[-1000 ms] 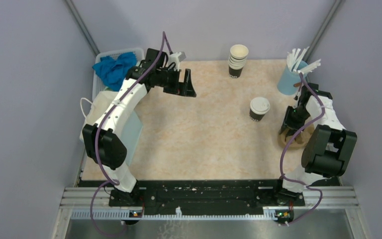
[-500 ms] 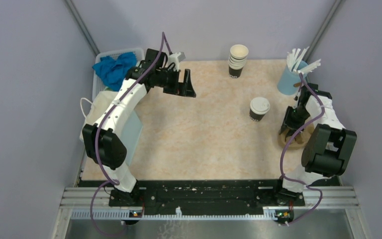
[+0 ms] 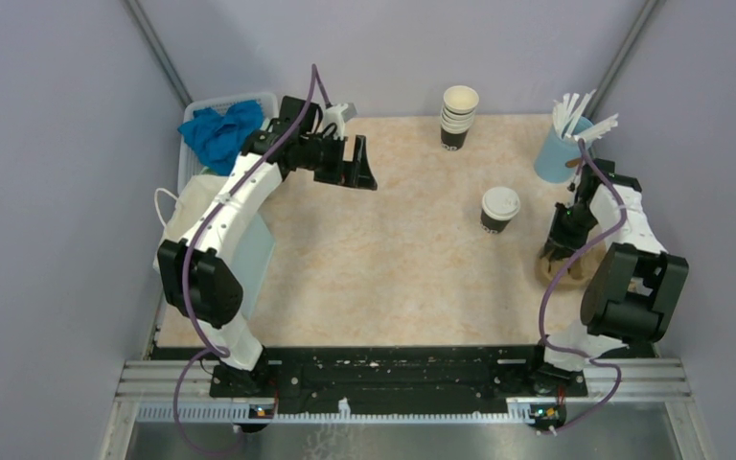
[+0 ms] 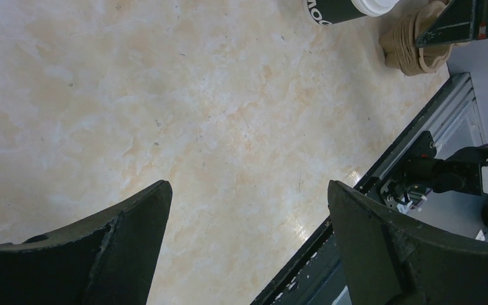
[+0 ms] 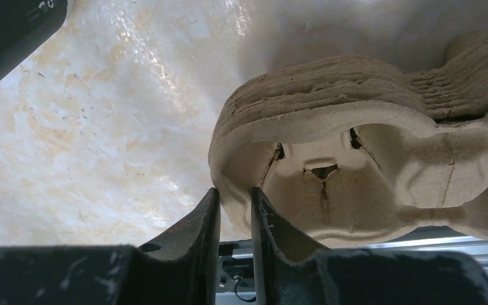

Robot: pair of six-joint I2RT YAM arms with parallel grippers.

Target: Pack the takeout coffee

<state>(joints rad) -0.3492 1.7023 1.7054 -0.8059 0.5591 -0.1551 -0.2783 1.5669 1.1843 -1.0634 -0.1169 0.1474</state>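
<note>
The takeout coffee, a dark cup with a white sip lid, stands upright right of the table's middle; its base shows in the left wrist view. A stack of brown pulp cup carriers lies at the right edge. My right gripper points down at the stack's near-left corner, its jaws closed narrowly on the top carrier's rim. High over the back left of the table, my left gripper hangs wide open with nothing in it.
A stack of lidless cups stands at the back centre. A light blue cup of white stirrers sits at the back right. A basket with a blue cloth and a pale box lie off the left edge. Grey walls enclose the table.
The right gripper's jaws have narrowed onto the carrier rim. The left arm and the coffee have not moved.
</note>
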